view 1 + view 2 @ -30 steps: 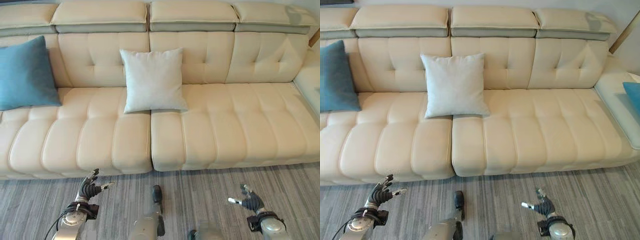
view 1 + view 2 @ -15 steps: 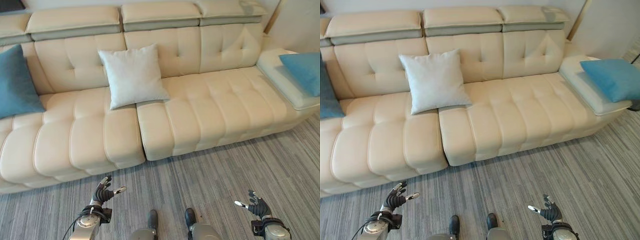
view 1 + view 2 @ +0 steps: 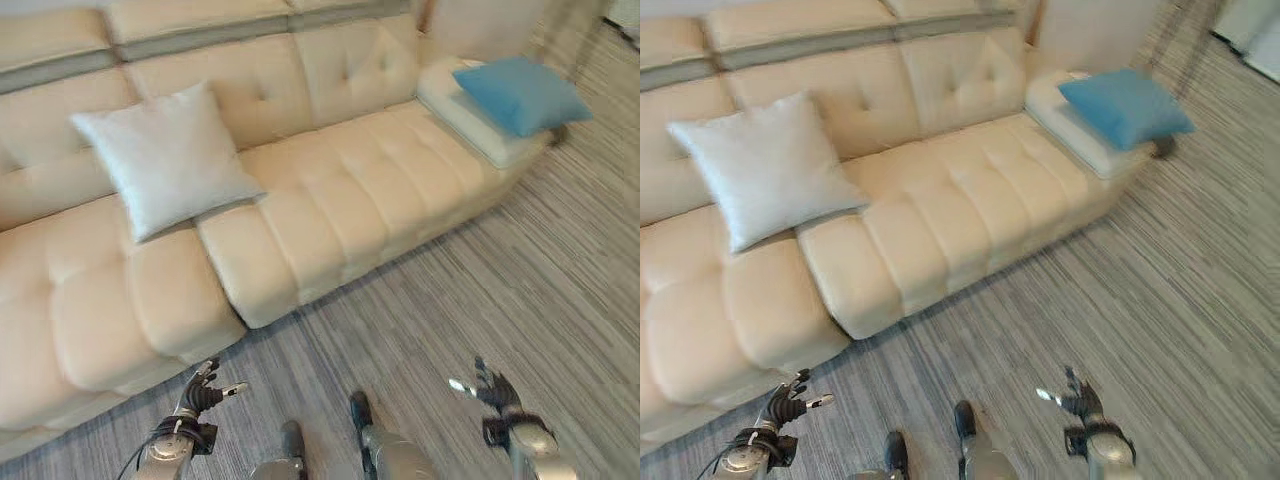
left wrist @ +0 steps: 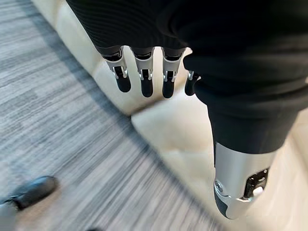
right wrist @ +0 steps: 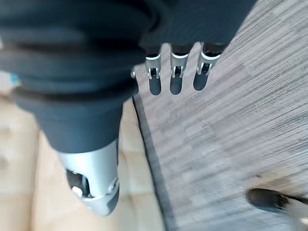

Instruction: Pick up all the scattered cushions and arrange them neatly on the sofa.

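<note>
Our white cushion (image 3: 165, 155) sits neatly on the sofa (image 3: 330, 200); the blue cushion (image 3: 520, 93) at 2 o'clock still waits. Our left hand (image 3: 203, 390) and right hand (image 3: 494, 388) are wide and hold nothing.

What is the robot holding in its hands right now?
Nothing. The left hand and the right hand are both open and empty above the floor, away from the white cushion and the blue cushion.

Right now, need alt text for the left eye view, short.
A cream sofa runs across the view with a pale grey cushion propped against its backrest and a blue cushion lying flat on its far right end. Below, over grey striped carpet, the left hand and right hand hover open, holding nothing.
</note>
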